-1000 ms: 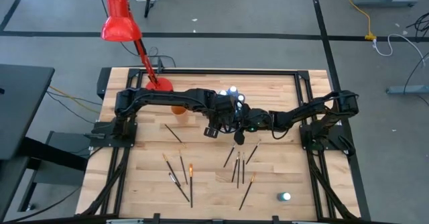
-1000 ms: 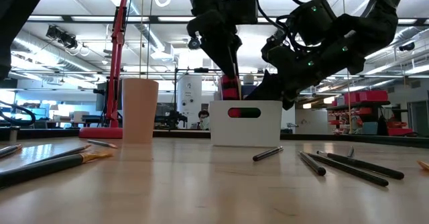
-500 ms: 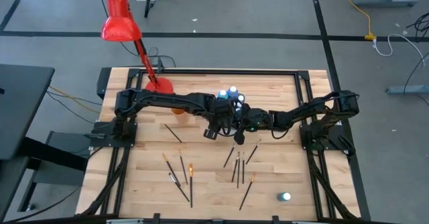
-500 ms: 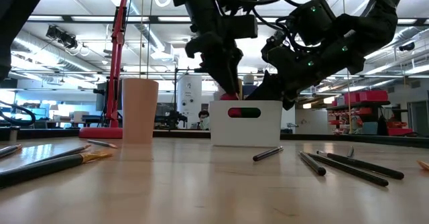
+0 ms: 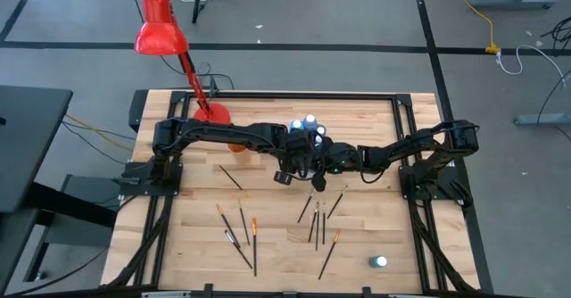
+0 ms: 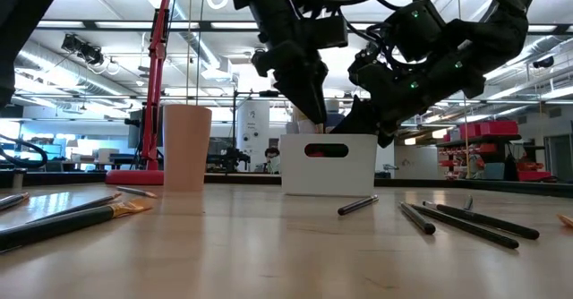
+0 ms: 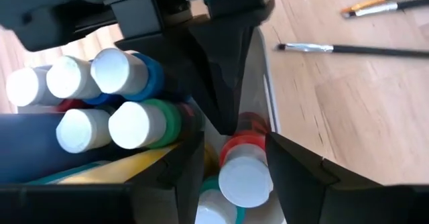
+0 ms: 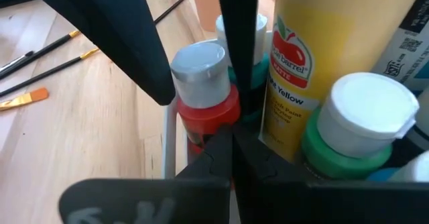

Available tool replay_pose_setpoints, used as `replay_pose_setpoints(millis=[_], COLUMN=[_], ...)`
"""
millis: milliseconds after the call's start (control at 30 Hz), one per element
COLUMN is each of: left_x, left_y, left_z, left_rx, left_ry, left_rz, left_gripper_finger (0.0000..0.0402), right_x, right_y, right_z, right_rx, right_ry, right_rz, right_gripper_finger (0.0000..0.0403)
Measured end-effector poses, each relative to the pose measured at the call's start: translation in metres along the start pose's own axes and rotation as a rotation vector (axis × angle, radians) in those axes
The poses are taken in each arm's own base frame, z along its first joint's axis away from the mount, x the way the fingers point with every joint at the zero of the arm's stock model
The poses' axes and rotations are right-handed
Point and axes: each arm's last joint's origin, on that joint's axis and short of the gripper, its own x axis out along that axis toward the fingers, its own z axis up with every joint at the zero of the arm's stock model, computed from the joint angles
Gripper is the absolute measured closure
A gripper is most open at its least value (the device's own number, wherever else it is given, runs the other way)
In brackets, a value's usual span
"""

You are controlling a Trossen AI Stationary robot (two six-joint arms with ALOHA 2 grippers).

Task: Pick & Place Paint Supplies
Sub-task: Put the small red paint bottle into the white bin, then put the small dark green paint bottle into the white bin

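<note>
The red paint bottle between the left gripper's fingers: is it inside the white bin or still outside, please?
Inside: the red paint bottle stands upright in the white bin among other bottles, with the left gripper open around it.

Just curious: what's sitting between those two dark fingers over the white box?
A red paint bottle with a white cap stands between the left tool's open fingers, seen in the left wrist view.
</note>
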Motion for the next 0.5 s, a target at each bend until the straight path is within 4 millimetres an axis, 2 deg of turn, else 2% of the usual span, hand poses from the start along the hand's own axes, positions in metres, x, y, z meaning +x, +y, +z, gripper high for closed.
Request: replay_pose_setpoints(millis=[200,400,500], left_x=[-0.008,-0.038,-0.065], left_y=[-0.002,0.001,0.001], left_z=[0.007,0.018,0.023], left_rx=[-0.030,-0.083,-0.103], left_ry=[-0.004,-0.039,-0.100], left_rz=[-0.004,-0.003,0.021], left_gripper_finger=[0.0235,0.0235,0.0235], right_x=[-0.009,-0.022,-0.024], right_y=[0.000,0.001,0.001], right_z=[0.006,0.012,0.012], right_rx=[-0.020,-0.033,-0.033], right_ry=[-0.008,0.011,0.027], right_rz=[0.008,0.009,0.005], right_gripper_finger=[0.0399,0.0399,0.0399])
